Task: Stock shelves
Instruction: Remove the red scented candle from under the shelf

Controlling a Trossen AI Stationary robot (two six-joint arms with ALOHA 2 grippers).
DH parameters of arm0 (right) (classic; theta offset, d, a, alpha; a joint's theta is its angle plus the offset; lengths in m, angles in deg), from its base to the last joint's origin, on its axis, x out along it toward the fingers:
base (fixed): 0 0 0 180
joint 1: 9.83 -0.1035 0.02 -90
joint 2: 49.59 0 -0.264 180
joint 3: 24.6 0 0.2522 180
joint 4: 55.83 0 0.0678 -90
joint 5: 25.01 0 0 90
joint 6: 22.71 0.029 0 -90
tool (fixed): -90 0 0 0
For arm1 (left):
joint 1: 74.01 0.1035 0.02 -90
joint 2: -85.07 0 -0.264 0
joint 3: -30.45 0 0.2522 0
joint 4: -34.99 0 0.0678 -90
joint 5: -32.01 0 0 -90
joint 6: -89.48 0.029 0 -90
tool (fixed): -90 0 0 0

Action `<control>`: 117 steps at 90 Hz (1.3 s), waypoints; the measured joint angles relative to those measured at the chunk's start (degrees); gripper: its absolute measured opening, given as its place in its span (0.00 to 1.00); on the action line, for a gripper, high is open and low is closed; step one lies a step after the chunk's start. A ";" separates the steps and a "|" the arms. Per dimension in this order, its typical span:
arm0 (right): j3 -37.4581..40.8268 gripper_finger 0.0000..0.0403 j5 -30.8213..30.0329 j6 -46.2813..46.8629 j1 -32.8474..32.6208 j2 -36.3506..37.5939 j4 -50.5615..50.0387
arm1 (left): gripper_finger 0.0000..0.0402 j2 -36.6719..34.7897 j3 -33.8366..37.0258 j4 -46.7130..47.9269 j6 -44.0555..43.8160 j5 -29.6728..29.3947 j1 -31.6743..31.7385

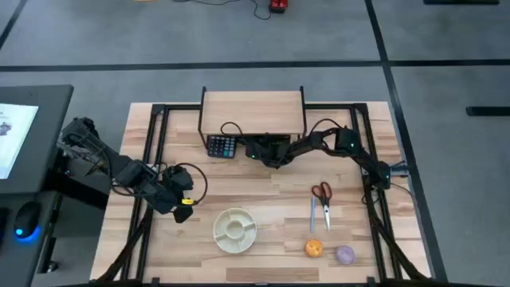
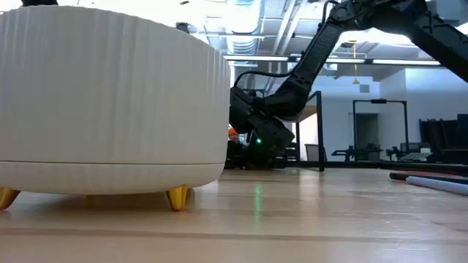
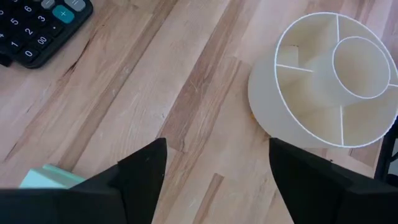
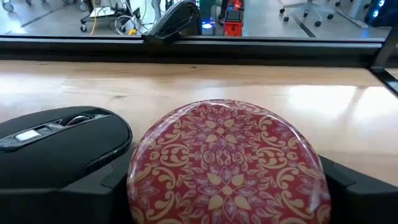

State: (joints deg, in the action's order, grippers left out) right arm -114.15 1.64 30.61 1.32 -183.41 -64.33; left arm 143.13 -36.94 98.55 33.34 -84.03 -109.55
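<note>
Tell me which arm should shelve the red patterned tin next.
Right. The right gripper sits by the shelf, with the tin between its fingers beside a mouse. The left gripper is open and empty, near the divided bowl.

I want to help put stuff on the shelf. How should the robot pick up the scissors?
Best come straight down from above. The scissors lie flat and closed on the table, red handles toward the shelf. Grip across the narrow part just below the handles; the blades look thin and slippery, and the blue pen lies close beside them.
</note>
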 joint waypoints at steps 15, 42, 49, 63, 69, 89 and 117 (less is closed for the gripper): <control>-0.02 0.67 -0.61 9.47 -3.68 0.95 -9.21 | 0.64 0.00 0.00 0.02 0.49 0.02 0.00; 0.07 0.67 2.13 22.26 -12.40 3.89 -23.81 | 0.64 0.00 0.01 0.02 1.89 0.01 0.00; 0.07 0.67 3.09 27.25 -14.89 4.88 -28.22 | 0.64 0.00 0.01 0.04 1.95 0.00 0.01; 0.10 0.67 7.30 37.29 -20.10 7.59 -37.80 | 0.64 0.00 0.02 0.04 1.95 0.02 -0.01; 0.15 0.67 10.00 40.59 -22.66 9.02 -41.44 | 0.64 0.00 0.01 0.06 1.96 0.01 -0.01; 0.17 0.67 15.71 47.64 -32.58 19.33 -55.62 | 0.64 0.00 0.00 0.66 1.97 -0.02 -0.01; 0.13 0.67 19.52 48.89 -46.34 40.84 -67.08 | 0.64 0.00 0.01 0.79 1.70 -0.20 0.01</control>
State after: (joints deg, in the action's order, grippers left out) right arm -114.02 21.15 79.49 -45.02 -142.57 -131.41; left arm 143.13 -36.93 99.33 35.04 -84.23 -109.54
